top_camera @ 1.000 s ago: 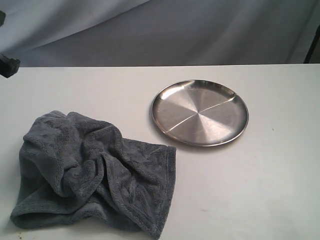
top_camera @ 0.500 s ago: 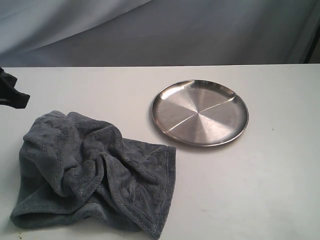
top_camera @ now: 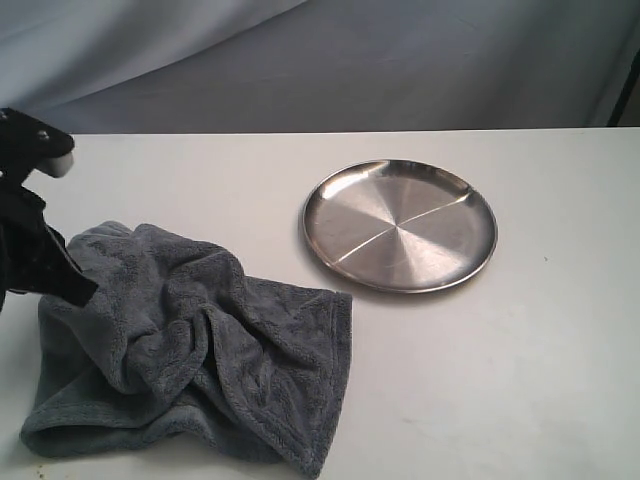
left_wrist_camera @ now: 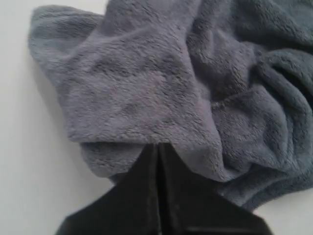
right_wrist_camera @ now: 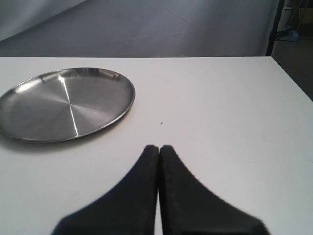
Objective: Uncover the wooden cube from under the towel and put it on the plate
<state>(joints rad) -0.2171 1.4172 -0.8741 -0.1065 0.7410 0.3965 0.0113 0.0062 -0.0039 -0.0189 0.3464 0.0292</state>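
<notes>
The dark grey plush towel lies crumpled at the front left of the white table, seen close up in the left wrist view. No wooden cube shows; any such block is hidden. My left gripper is shut, its tips in the air above the towel's left part with nothing visibly pinched. The shiny steel plate sits bare to the right of the towel, a little farther back. My right gripper is shut above bare table, the plate ahead of it; it is outside the exterior view.
The white table runs wide to the right of the towel and in front of the plate. A grey draped backdrop hangs behind. The table's side edge and a dark stand show in the right wrist view.
My left arm has come in from the left edge and dropped down to the towel's left side. Towel and plate have not moved.
</notes>
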